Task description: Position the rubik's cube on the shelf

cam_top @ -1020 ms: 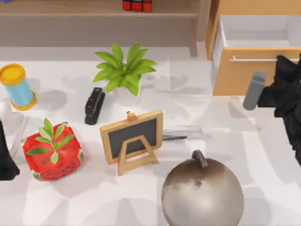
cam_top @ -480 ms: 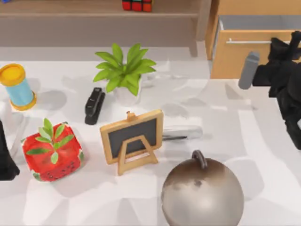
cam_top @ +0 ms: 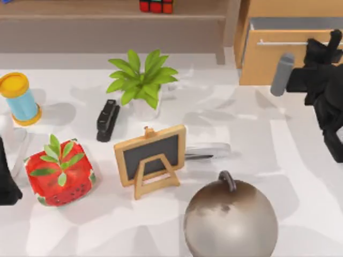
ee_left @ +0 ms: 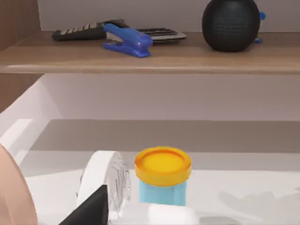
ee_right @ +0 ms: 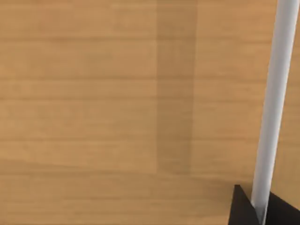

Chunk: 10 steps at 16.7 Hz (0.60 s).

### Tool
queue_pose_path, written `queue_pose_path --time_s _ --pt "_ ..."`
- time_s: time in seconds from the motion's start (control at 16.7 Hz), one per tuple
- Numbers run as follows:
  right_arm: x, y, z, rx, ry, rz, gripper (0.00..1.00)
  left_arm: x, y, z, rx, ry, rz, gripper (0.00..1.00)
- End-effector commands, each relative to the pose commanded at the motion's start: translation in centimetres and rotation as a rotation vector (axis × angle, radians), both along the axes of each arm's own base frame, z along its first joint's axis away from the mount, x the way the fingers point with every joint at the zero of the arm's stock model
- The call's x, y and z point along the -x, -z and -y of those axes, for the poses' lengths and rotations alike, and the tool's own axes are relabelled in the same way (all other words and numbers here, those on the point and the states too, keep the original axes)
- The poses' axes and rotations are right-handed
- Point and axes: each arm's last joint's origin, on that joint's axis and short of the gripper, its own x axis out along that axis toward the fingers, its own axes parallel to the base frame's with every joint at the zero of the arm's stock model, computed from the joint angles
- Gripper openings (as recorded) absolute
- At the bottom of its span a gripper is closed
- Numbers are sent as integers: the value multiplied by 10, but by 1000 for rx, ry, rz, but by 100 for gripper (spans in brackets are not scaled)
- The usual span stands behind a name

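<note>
Up at the far edge of the top view, the rubik's cube (cam_top: 156, 6) sits on the shelf (cam_top: 107, 16), a long light-brown board whose wooden upright post (cam_top: 231, 24) stands at its right end. Only the cube's near face of red and orange squares with black lines can be seen.

The right tool (cam_top: 321, 53) is well apart from the cube, over at the right side of the surface (cam_top: 241, 123), pressed up against the front of the light-wood drawer cabinet (cam_top: 270, 59). Its black fingers lie at the cabinet's silver handle (cam_top: 281, 43). In the right wrist view the handle (ee_right: 272, 108) runs as a pale bar across the wooden drawer front (ee_right: 117, 93), with a dark fingertip (ee_right: 246, 206) right beside it; whether the fingers clasp the bar I cannot tell.

The left tool (cam_top: 6, 179) is parked at the left edge of the surface, near the red strawberry-patterned box (cam_top: 60, 172) and the blue spool with a yellow cap (cam_top: 19, 99), far from the cube. Its fingers cannot be judged either.

Between the two arms stand a potted green plant (cam_top: 140, 80), a black stapler (cam_top: 107, 120), a small chalkboard easel (cam_top: 151, 159) and a round metal kettlebell (cam_top: 230, 218).
</note>
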Motion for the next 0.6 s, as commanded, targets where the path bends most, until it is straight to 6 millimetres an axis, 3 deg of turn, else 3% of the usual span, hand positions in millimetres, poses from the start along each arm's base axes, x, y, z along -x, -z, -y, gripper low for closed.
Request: queue_pose_path --time_s 0.42,0.6 --pt "-44 3 0 0 -6 -12 0 0 0 0 0 0 0 100" --pt "-51 2 0 0 -7 -11 0 0 0 0 0 0 0 100"
